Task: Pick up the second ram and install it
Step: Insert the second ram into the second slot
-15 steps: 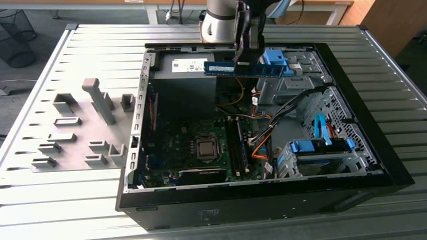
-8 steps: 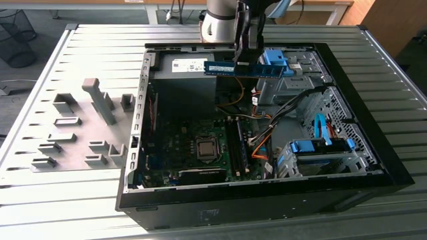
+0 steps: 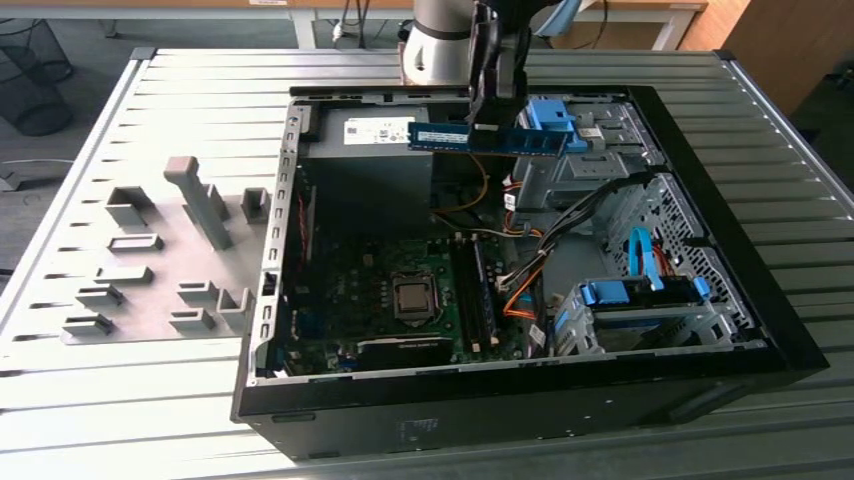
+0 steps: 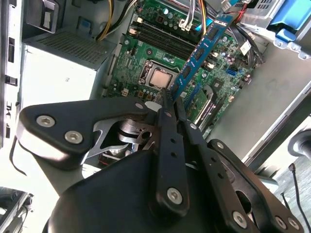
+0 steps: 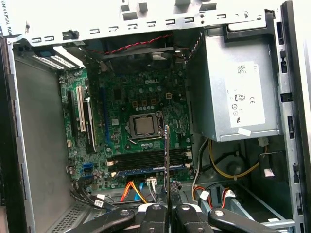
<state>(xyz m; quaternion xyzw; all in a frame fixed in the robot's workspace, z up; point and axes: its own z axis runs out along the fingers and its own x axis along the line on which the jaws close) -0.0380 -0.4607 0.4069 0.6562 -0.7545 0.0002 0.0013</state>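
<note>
- Holder blocks (image 3: 174, 250) of grey plastic stand on the worktop (image 3: 200, 90) outside the computer case (image 3: 534, 395), on the exterior view's left and well apart from the stick. I judge no hazard from them.
- The power supply (image 3: 367, 150) fills the case's far corner. One end of the stick hangs above it, so a straight descent here would likely knock the board against its housing.
- The memory slots (image 5: 146, 160) lie on the case's floor, and one seems to hold a stick already. A small offset or twist could drive the new board into the occupied slot or onto a latch. Whether the free latches stand open, I cannot tell.
- The second ram (image 3: 527, 140) hangs level over the case's interior, pinched by the end effector (image 3: 483, 128), whose fingers are closed narrowly on it. The hold looks thin, so pressing down could make the stick tilt or slide.
- A blue drive bracket (image 3: 550, 118) inside the case sits just beside the stick's other end. A sideways swing might catch it.
- Loose cables (image 3: 527, 285) run beside the slots within the case and could get trapped under the descending board.
</note>
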